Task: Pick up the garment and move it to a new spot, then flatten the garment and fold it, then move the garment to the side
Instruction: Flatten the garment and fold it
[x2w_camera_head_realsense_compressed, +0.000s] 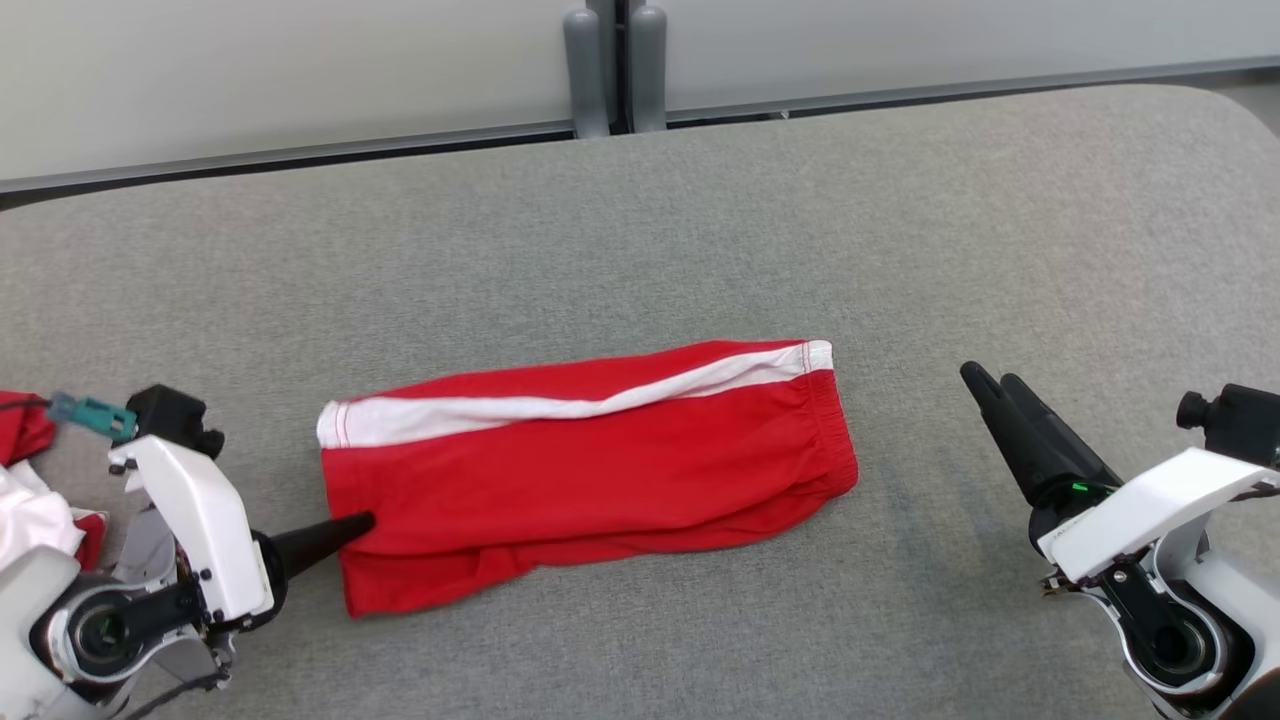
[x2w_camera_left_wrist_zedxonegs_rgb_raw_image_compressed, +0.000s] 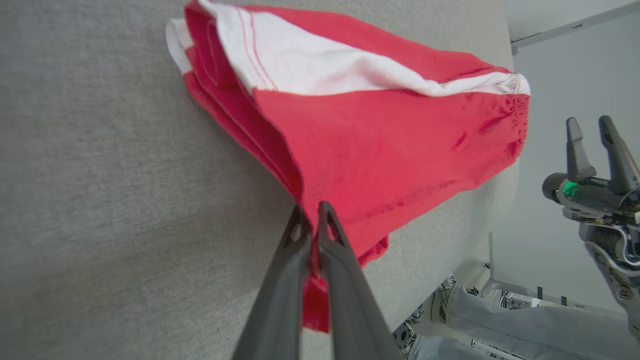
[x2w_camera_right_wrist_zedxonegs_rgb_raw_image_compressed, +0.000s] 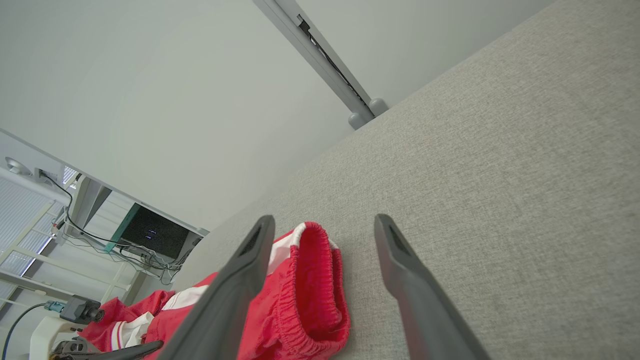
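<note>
At left edge of the garment (x2w_camera_head_realsense_compressed: 590, 470) — left fingers (x2w_camera_head_realsense_compressed: 322, 540) clamped.

Matt red cloth garment (x2w_camera_head_realsense_compressed: 600, 470), rough grey woven tabletop (x2w_camera_head_realsense_compressed: 700, 220)

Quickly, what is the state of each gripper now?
Left gripper: closed on the edge of the red garment.
Right gripper: open, holding nothing.
</note>
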